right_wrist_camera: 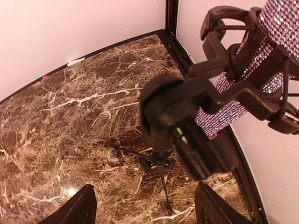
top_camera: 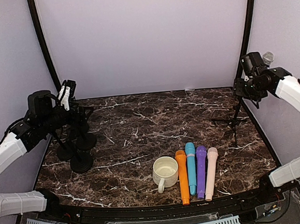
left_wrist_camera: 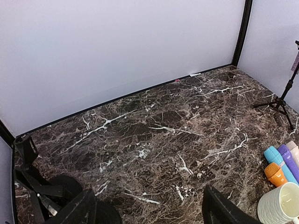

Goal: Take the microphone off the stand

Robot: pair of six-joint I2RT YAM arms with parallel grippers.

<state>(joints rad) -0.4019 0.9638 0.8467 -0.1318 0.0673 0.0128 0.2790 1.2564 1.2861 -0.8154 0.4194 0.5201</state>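
Note:
A glittery pink microphone (right_wrist_camera: 274, 32) sits tilted in the black clip (right_wrist_camera: 233, 88) at the top of a thin tripod stand (right_wrist_camera: 160, 164). From above, its grey head (top_camera: 268, 57) shows at the far right, above the stand's legs (top_camera: 233, 121). My right gripper (right_wrist_camera: 140, 210) hovers high beside the clip and is open. Both fingertips (right_wrist_camera: 74, 210) are below and clear of the microphone, with the tripod stand showing between them. My left gripper (left_wrist_camera: 149, 212) is open and empty at the far left of the table (top_camera: 67, 92).
A cream mug (top_camera: 165, 171) and several coloured microphones (top_camera: 196, 170) lie side by side near the front edge. Black round-based stands (top_camera: 80, 148) are grouped under my left arm. Tent walls close in the marble table (top_camera: 140, 123) at the back and sides.

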